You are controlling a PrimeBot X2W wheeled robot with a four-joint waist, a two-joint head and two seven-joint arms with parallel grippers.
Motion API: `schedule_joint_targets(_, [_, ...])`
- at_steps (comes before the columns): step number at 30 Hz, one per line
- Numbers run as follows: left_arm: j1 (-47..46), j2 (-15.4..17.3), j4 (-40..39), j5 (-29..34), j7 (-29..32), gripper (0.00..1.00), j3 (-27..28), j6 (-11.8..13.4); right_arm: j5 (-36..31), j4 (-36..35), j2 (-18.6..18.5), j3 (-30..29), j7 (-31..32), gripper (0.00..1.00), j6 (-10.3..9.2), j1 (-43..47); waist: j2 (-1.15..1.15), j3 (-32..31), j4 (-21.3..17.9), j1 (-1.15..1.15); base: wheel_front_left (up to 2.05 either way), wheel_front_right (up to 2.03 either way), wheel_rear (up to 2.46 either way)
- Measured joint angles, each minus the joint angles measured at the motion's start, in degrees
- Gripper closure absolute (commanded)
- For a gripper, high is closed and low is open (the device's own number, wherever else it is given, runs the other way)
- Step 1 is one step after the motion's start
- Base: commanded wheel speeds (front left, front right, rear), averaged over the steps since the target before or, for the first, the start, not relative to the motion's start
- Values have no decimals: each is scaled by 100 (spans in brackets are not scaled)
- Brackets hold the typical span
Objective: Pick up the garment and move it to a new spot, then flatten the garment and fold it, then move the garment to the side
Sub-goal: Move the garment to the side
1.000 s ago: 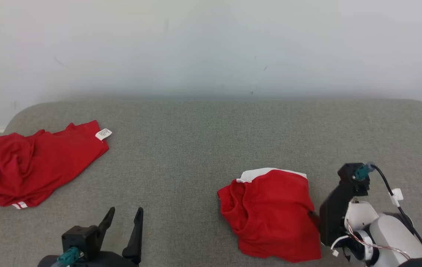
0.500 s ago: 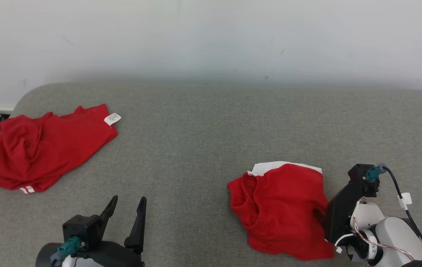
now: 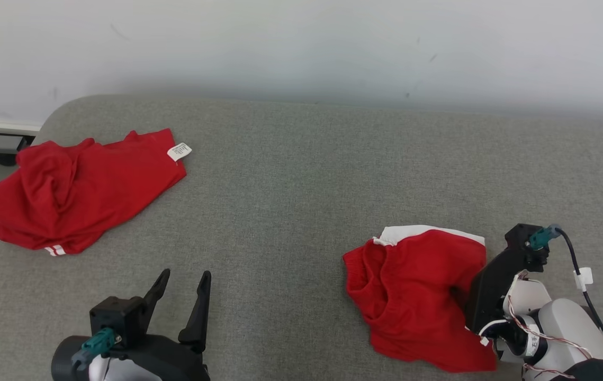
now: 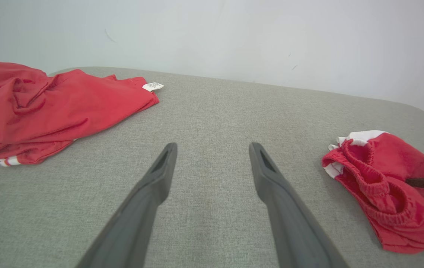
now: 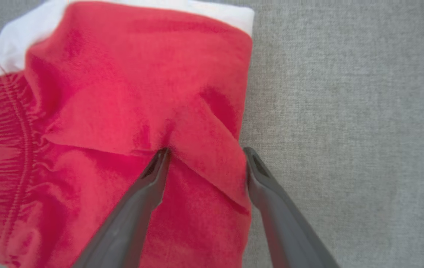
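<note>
Grey woven cushion [image 3: 290, 180] with rounded corners fills the head view below a plain white wall [image 3: 301, 47]. At the lower right of the frame the right gripper [image 5: 206, 154] reaches in sideways on its pale forearm. Its two dark tapered fingers stand apart and straddle a soft diagonal fold at the right edge of the red shorts [image 3: 417, 286], without pinching it. The shorts lie in a compact, fleecy bundle, with a gathered elastic waistband on the left and a white band along the top. At the lower left the left gripper [image 3: 185, 278] points up the frame over bare cushion, jaws wide apart and holding nothing. A crumpled red shirt [image 3: 79, 196] with a white tag [image 3: 179, 152] lies at the upper left.
</note>
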Motion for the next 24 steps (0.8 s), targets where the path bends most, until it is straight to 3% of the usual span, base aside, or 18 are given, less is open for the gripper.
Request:
schedule_joint_targets(1, [-27, -2, 0, 0, 26, 0, 5, 0, 0, 29, 0, -10, -15, 0, 0, -32, 0, 12, 14, 0, 0, 0, 0])
schedule_joint_targets(3, [-29, -1, 4, 0, 27, 0, 9, 1, 0, 88, 7, -12, -26, 9, 0, -54, 0, 31, 35, 0, 0, 0, 0])
schedule_joint_targets(6, [-29, -3, 15, 0, 27, 0, 5, 1, -1, 192, 10, -19, -26, 72, 0, -137, 0, 47, 57, 0, 0, 0, 0])
schedule_joint_targets(8, [-30, -7, 29, 0, 27, 0, 4, 1, -1, 226, 9, -18, -26, 100, 0, -155, 0, 54, 71, 0, 0, 0, 0])
schedule_joint_targets(16, [-57, -9, 107, -1, 25, 0, 4, 1, 3, 385, 3, -5, 0, 100, 7, -296, 0, 53, 94, 0, 0, 0, 0])
schedule_joint_targets(21, [-100, 12, 124, -1, -21, 0, 66, 5, 53, 309, -145, 141, 82, 100, 298, -342, 0, 28, 50, 0, 0, 0, 0])
schedule_joint_targets(24, [-101, 0, 127, -1, -22, 0, 46, 5, -15, 194, -425, 159, 132, 100, 419, -335, 0, 12, 10, 0, 0, 0, 0])
